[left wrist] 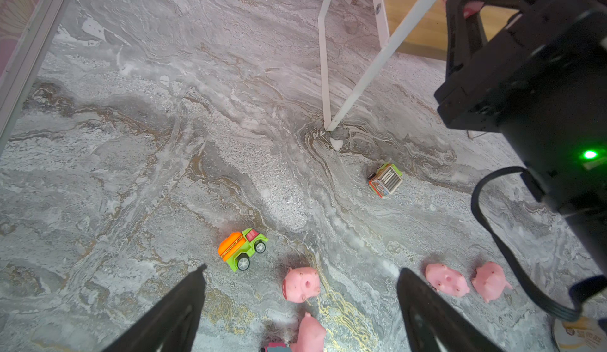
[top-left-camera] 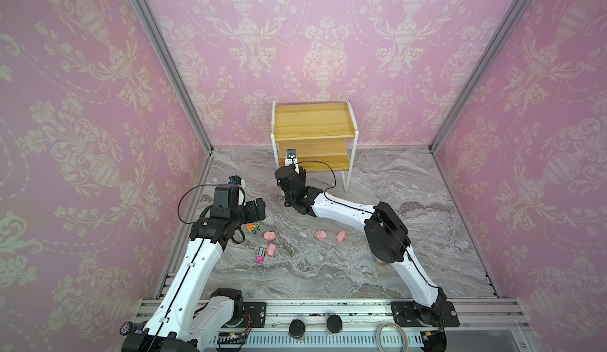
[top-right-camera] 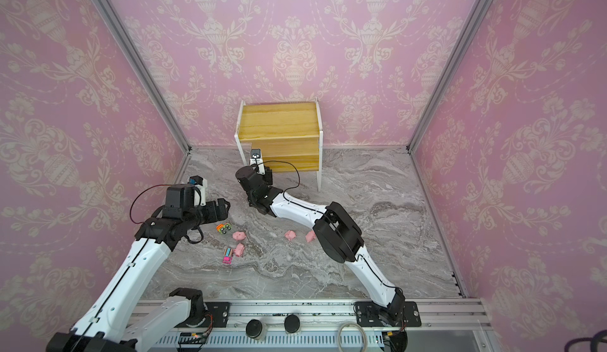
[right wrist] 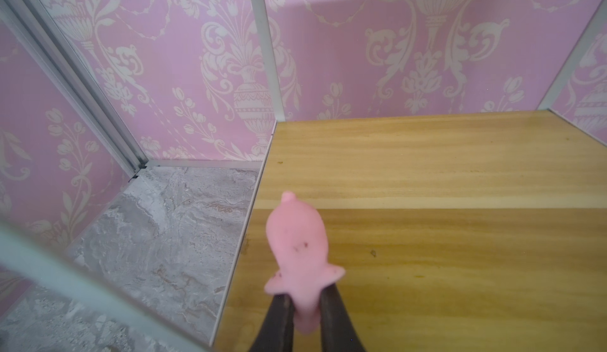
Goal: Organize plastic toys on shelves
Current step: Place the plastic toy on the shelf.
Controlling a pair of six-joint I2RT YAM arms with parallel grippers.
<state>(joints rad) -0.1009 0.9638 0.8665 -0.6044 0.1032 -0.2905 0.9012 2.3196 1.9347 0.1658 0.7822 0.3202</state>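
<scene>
right pincer (right wrist: 303,297) clamps a pink pig (right wrist: 297,242) over the shelf (right wrist: 443,261); left pincer (left wrist: 301,270) wide over another pig (left wrist: 301,285)

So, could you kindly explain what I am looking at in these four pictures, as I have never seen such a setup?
These are two robot arms at a marble table. Two pictures look down from overhead; the other two come from a camera on each wrist. The right hand is shut on a pink pig over the wooden shelf rack. The left hand hangs open and empty above the toys. On the table lie four pigs and three small trucks: orange-green, pink-blue, brown-green.
</scene>
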